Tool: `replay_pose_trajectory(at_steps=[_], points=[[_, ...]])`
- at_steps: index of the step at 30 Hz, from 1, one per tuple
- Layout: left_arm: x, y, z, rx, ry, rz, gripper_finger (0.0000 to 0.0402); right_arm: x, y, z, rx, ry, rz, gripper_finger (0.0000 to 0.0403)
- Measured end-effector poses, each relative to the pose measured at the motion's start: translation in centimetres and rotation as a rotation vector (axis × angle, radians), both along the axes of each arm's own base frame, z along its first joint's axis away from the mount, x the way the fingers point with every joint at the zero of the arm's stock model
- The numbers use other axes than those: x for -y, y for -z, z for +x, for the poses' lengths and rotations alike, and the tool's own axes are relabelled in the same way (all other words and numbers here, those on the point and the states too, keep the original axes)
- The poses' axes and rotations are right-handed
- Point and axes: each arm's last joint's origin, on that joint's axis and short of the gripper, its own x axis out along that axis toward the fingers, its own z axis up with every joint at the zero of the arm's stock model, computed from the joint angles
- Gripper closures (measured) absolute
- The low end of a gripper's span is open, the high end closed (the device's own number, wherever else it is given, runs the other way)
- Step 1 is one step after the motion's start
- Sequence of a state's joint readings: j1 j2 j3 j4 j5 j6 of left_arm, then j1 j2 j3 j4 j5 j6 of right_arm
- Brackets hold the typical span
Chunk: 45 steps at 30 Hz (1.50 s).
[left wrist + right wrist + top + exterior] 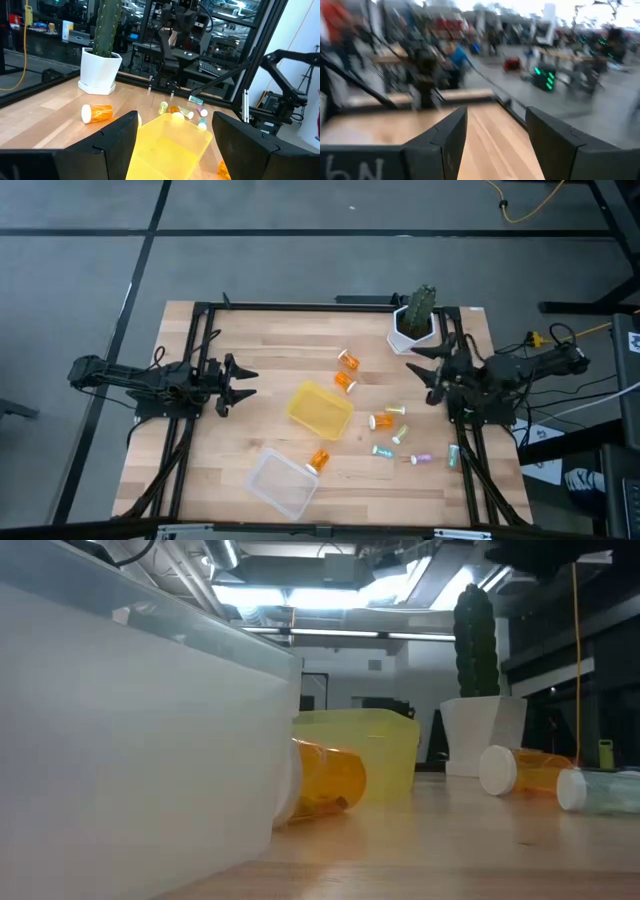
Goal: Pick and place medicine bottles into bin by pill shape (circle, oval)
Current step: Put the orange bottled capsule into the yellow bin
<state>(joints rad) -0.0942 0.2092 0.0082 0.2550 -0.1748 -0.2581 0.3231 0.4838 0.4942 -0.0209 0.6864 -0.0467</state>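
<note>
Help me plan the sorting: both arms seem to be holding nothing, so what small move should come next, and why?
Probably lower the right gripper toward the orange bottle lying nearest it. Its jaws are open and empty, and most bottles lie loose on that side of the table, outside the yellow bin and the clear bin. The left gripper waits, open, at the left.

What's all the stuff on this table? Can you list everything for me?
Orange bottles: four, white caps, lying around the yellow bin.
Pastel vials: about five, teal, green, purple, scattered on the right side.
Yellow bin: one, table's middle.
Clear bin: one, front edge.
Potted cactus: one, green in white pot, back right.
Table: one, light wood.
Left gripper: open, empty, left side.
Right gripper: open, empty, near the pot.
</note>
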Motion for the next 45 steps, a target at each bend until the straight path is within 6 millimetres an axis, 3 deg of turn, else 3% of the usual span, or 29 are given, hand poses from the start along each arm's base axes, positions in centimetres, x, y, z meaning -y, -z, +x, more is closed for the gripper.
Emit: replay_pose_trajectory(at_steps=[9, 16, 24, 33, 40, 45], points=[[0.0, 0.0, 0.0, -0.008, -0.006, 0.112, 0.0150, 0.2, 1.1, 4.7, -0.272, -0.038, 0.215, 0.0198], [0.0, -0.7, -0.1, 0.074, 0.006, -0.077, 0.0150, 2.0, 0.6, 7.2, -0.423, -0.002, 0.270, 0.0198], [-0.1, -1.5, -0.2, 0.169, -0.027, -0.100, 0.0150, 4.4, -0.4, 8.4, -0.533, 0.047, 0.303, 0.0198], [-0.2, -1.5, -0.2, 0.158, -0.049, -0.035, 0.0150, 6.1, 1.0, 8.6, -0.618, 0.113, 0.355, 0.0198], [-0.4, -3.2, -0.8, 0.336, -0.131, -0.030, 0.0150, 7.3, 1.4, 9.3, -0.658, 0.106, 0.244, 0.0198], [-0.5, -3.3, -0.8, 0.352, -0.135, -0.033, 0.0150, 7.8, 1.7, 10.1, -0.658, 0.100, 0.202, 0.0198]])
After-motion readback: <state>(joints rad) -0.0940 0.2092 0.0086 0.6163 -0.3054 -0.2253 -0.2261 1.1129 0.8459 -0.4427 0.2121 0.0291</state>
